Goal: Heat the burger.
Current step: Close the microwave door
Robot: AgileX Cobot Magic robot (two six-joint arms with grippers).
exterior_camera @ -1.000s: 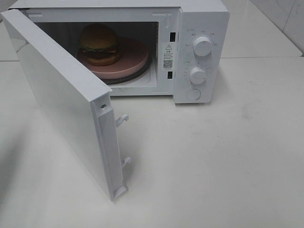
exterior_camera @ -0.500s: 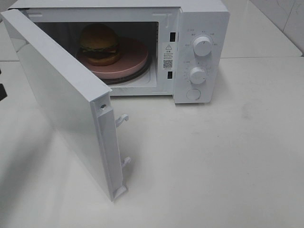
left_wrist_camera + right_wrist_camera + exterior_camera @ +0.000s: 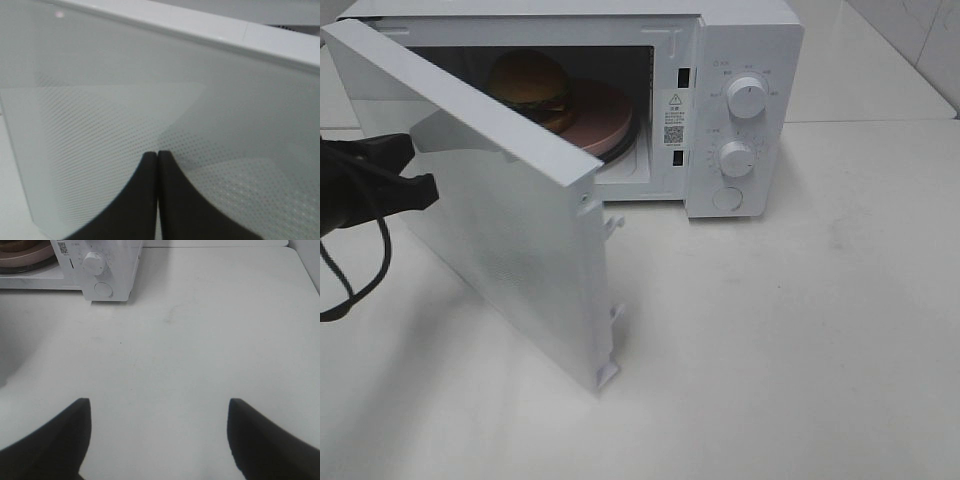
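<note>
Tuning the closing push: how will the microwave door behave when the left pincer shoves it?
Probably stiff: the door is a flat hard panel, so it should swing as one piece, not flex. Its glossy face looks slippery; the shut left pincer could slide along it. Likely light to move, being thin.

door (image 3: 510, 250) hides part of burger (image 3: 532, 82); dial labels (image 3: 718, 70) unreadable

microwave (image 3: 740, 60): white body, white knobs (image 3: 748, 97). door (image 3: 510, 260): white, fine dotted mesh. burger (image 3: 532, 85): golden-brown bun, dark patty. plate (image 3: 605, 115): pink. table (image 3: 800, 330): off-white. left gripper (image 3: 158, 155), right gripper (image 3: 159, 401): black.
</note>
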